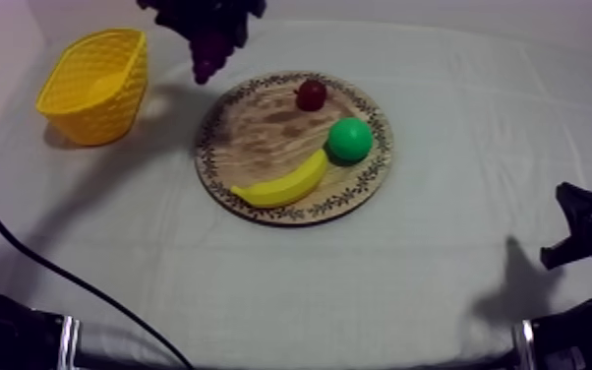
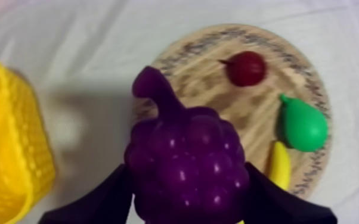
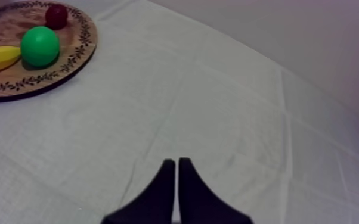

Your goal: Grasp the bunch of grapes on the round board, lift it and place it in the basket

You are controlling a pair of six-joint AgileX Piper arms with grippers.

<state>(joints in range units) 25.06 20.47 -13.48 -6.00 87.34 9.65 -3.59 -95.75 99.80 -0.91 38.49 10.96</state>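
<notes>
Round wooden board with patterned rim and yellow woven basket are set close; over the gap, the purple plastic bunch of grapes, judged light, rigid and slippery, is pinched at its flanks by the left gripper; the right gripper is closed, empty

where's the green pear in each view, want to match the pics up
Top view: pear on the wooden board, right side, between the small red fruit and the banana.
Left wrist view: pear near the board's rim, between the same two.
Right wrist view: pear beside the banana.
Shared landmark: the board's patterned rim.
</notes>
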